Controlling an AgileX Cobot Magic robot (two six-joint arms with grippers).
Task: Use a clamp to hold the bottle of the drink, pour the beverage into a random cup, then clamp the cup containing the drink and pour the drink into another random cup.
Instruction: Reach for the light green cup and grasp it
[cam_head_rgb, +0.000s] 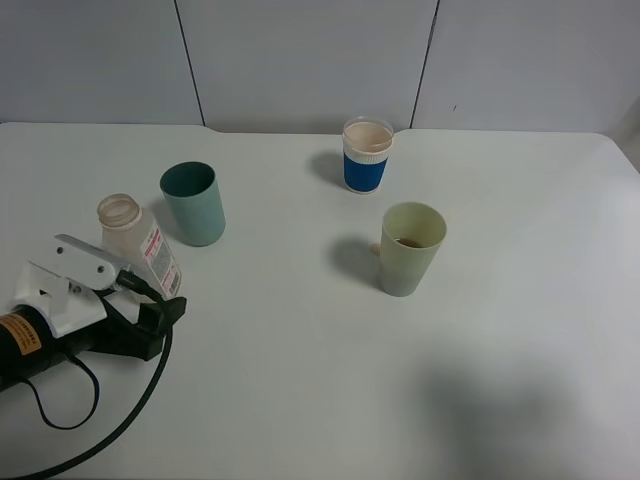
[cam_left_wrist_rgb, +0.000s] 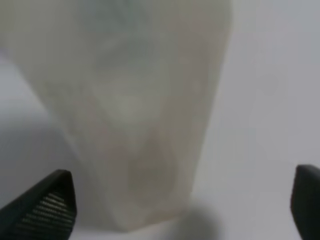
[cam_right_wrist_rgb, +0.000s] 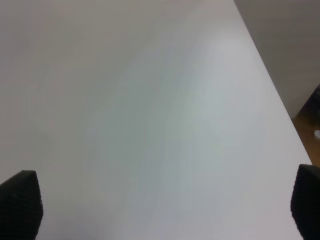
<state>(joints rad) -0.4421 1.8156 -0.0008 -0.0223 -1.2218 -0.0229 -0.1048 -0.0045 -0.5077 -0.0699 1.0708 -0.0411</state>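
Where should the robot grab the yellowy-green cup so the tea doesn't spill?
Grip the yellow-green cup around the middle of its wall, coming in level from its right in the high view. It stands upright, narrows toward the bottom and holds brown drink, so a sideways squeeze likely keeps it steady.

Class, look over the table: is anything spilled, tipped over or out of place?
Nothing stands out. The bottle, the teal cup, the blue cup and the yellow-green cup all stand upright, apart from one another, and no puddle shows on the table.
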